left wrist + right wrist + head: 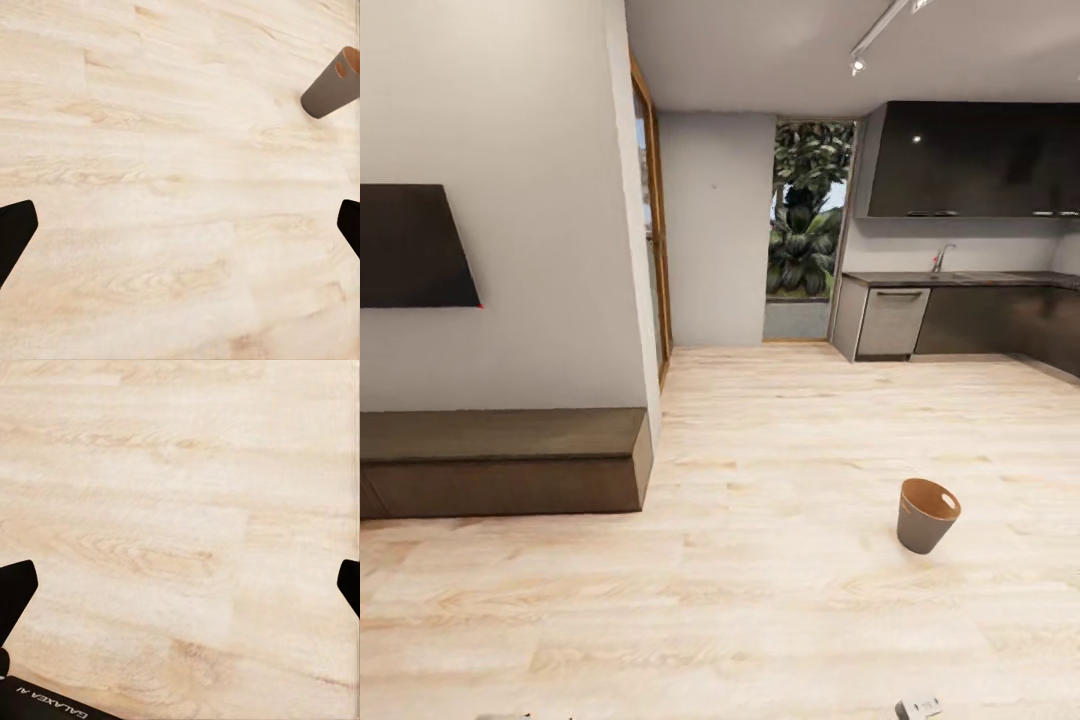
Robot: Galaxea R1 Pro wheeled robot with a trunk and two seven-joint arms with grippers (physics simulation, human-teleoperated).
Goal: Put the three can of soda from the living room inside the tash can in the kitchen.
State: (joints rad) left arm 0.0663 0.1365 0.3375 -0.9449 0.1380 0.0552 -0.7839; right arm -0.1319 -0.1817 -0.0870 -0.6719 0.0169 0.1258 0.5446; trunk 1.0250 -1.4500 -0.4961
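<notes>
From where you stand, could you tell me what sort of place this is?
Probably an open-plan home: a living area with a wall TV and low cabinet, opening onto a kitchen. A small bin stands on the plank floor.

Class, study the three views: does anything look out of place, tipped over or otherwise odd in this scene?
One thing: the trash can stands alone on the open wood floor, apart from the kitchen cabinets, and it appears to lean slightly. Nothing looks spilled or damaged.
</notes>
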